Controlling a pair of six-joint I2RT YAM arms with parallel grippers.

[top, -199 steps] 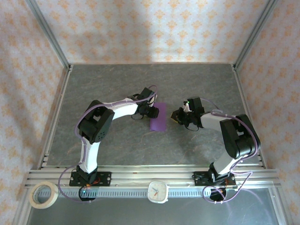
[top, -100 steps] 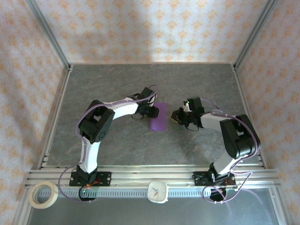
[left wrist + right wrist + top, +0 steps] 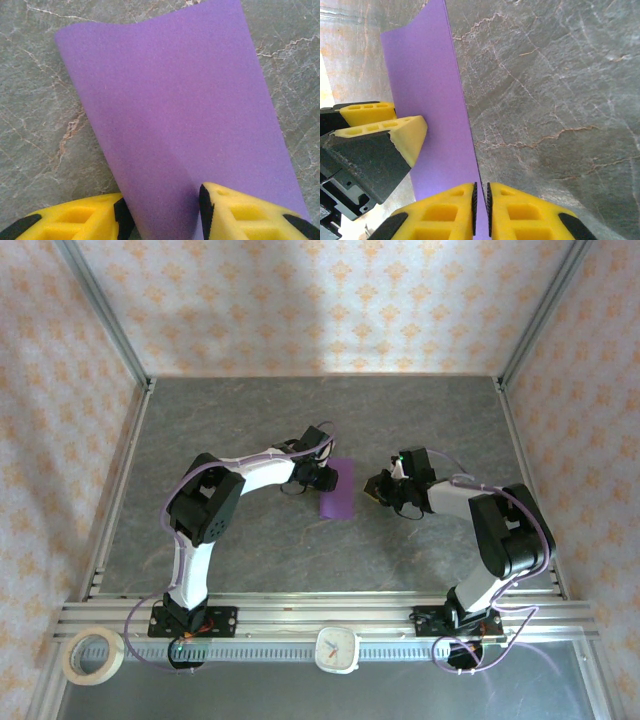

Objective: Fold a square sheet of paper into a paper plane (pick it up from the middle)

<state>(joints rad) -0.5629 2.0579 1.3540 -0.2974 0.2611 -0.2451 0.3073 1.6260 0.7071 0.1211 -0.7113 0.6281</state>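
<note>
The square sheet of paper (image 3: 340, 495) is purple and lies bent over into a narrow strip at the table's middle, between both grippers. In the left wrist view the paper (image 3: 175, 100) curves up off the stone table, and its bend fills the gap of my left gripper (image 3: 162, 212), touching both pads. From above, the left gripper (image 3: 324, 478) sits at the strip's left edge. My right gripper (image 3: 481, 210) is nearly shut and empty, clear of the paper's thin right edge (image 3: 427, 75), with the left gripper's yellow fingers (image 3: 405, 132) across from it. From above, the right gripper (image 3: 376, 489) is just right of the strip.
A roll of tape (image 3: 92, 655) and a small white clock (image 3: 337, 648) rest by the front rail. Aluminium frame posts and patterned walls enclose the grey stone table (image 3: 250, 420) on three sides.
</note>
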